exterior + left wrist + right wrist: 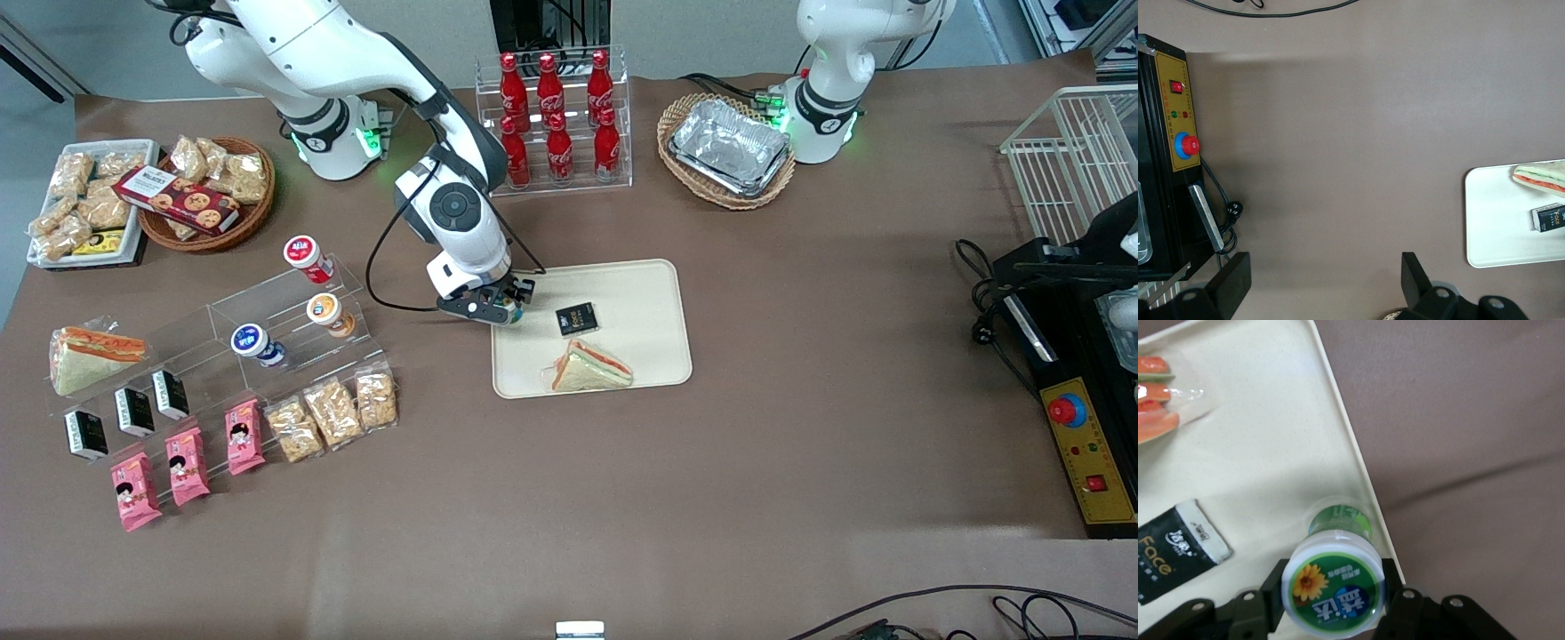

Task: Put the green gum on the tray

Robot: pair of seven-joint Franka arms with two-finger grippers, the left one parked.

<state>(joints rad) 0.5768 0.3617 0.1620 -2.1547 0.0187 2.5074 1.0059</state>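
Note:
The green gum (1333, 585) is a small jar with a green body and a white lid carrying a green label with a yellow flower. My right gripper (1333, 593) is shut on it, one black finger pressed against each side of the lid. The jar hangs just above the cream-beige tray (1271, 440), close inside the tray's rim. In the front view the gripper (508, 307) sits at the tray (640, 293) edge nearest the working arm's end, and the jar (513, 313) shows only as a sliver between the fingers.
On the tray lie a wrapped sandwich (589, 368) and a small black packet (576, 319). An acrylic stand (293, 311) holds red-, orange- and blue-lidded jars toward the working arm's end. A rack of cola bottles (553, 120) stands farther from the camera than the tray.

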